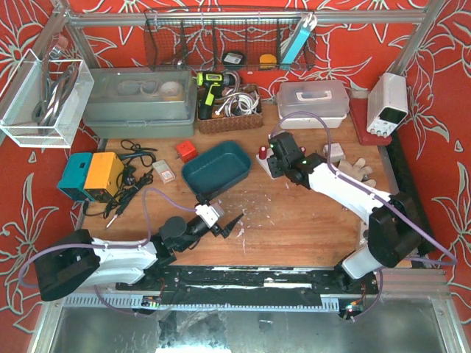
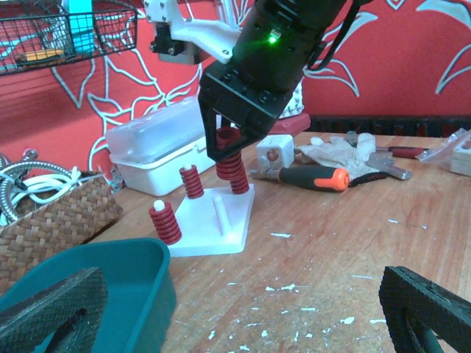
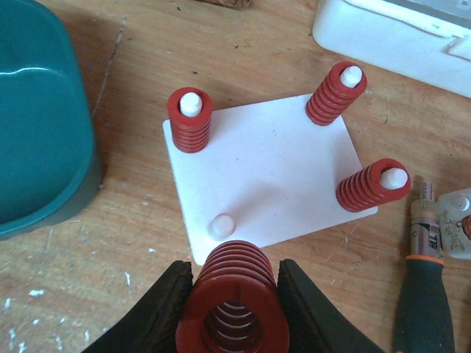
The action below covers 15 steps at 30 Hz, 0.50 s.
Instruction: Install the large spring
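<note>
My right gripper (image 3: 235, 276) is shut on the large red spring (image 3: 232, 294) and holds it upright just off the near edge of the white base plate (image 3: 272, 169). A bare white peg (image 3: 221, 224) stands on the plate directly in front of the spring. Small red springs (image 3: 190, 121) sit on the plate's other three pegs. The left wrist view shows the held spring (image 2: 230, 170) behind the bare peg (image 2: 221, 209). My left gripper (image 2: 235, 316) is open and empty, low over the table near the front (image 1: 228, 223).
A teal tray (image 1: 217, 168) sits left of the plate. A screwdriver with an orange and black handle (image 2: 316, 176), a glove (image 1: 357, 169) and a white lidded box (image 1: 313, 99) lie to its right and behind it. A wicker basket (image 2: 51, 217) stands at the back.
</note>
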{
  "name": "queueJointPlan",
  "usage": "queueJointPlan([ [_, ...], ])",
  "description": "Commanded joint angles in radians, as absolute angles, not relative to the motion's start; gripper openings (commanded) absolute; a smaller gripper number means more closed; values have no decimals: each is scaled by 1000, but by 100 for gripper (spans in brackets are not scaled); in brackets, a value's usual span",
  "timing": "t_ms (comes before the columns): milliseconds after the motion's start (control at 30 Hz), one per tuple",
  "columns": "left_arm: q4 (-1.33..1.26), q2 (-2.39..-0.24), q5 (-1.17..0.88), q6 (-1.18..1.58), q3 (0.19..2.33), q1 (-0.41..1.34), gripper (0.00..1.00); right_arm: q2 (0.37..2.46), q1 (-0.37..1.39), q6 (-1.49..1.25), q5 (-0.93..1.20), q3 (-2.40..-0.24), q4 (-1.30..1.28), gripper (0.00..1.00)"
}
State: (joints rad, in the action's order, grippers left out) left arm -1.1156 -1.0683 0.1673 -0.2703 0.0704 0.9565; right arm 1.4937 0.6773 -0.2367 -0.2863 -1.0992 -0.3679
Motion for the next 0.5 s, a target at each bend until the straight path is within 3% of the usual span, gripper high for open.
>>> queueJointPlan([
  [0, -1129, -1055, 182, -262, 90, 961, 100, 1542, 644, -217, -259, -1167, -346, 0],
  [467, -1128, -1058, 161, -253, 95, 960, 100, 1665, 593, -227, -213, -1196, -298, 0],
])
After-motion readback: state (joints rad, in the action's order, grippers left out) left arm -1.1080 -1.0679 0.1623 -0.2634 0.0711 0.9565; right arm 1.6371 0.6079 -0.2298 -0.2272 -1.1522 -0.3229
